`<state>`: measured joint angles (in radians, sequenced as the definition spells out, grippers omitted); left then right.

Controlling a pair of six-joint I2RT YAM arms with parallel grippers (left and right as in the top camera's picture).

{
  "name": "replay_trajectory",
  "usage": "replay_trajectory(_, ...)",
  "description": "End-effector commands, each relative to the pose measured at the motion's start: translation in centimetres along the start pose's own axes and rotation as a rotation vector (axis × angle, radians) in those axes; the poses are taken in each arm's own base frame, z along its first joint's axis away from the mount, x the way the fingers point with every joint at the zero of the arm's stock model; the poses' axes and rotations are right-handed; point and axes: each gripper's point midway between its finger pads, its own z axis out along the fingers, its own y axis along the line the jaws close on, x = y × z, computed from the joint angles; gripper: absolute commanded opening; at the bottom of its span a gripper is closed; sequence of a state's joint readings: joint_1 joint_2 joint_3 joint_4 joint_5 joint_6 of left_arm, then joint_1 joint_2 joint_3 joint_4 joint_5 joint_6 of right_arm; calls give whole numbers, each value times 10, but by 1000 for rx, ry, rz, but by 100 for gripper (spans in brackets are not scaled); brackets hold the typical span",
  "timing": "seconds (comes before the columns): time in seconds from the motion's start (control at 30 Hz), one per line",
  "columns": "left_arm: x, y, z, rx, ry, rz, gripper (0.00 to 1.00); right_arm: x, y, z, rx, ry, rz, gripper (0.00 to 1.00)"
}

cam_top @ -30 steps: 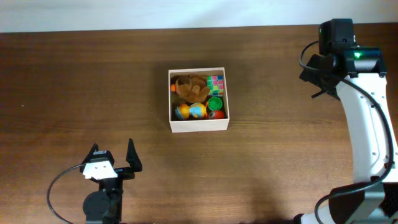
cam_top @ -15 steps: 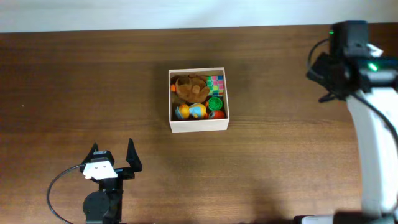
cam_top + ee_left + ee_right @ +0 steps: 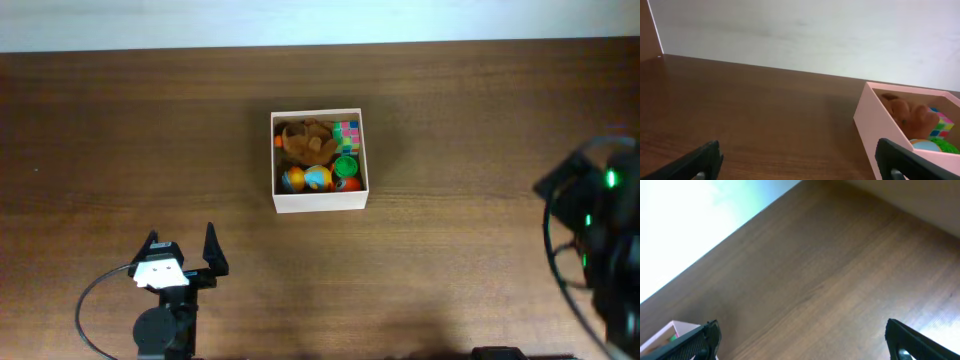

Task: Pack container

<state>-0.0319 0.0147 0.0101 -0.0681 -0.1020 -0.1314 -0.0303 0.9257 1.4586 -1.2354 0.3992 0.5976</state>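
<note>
The box (image 3: 322, 200) sits in the middle of the table (image 3: 120, 120), a bit toward the far side. It has not moved. Inside are a brown toy (image 3: 306, 140), a cube (image 3: 347, 132), a ball (image 3: 305, 179) and a green thing (image 3: 345, 165). No toys lie on the table outside it, so the packing looks done.

The right arm (image 3: 595, 230) has changed. A second ago it was up by the far right edge. Now it has pulled back to the near right side, well away from the box, and looks blurry. I think it is going home.

The right claw (image 3: 802, 342) is spread wide and holds nothing. Only a corner of the box shows at the edge of its view.

The left claw (image 3: 181, 240) rests near the front left, also spread wide and empty, pointing left of the box.
</note>
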Motion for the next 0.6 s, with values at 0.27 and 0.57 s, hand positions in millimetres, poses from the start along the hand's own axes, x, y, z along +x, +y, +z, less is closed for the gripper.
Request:
replay_trajectory(0.27, -1, 2, 0, -8, -5, 15, 99, 18, -21, -23, -192, -258, 128, 99)
replay_trajectory(0.57, -1, 2, 0, -8, -5, 15, 99, 51, -5, 1, -401, -360, 173, 99)
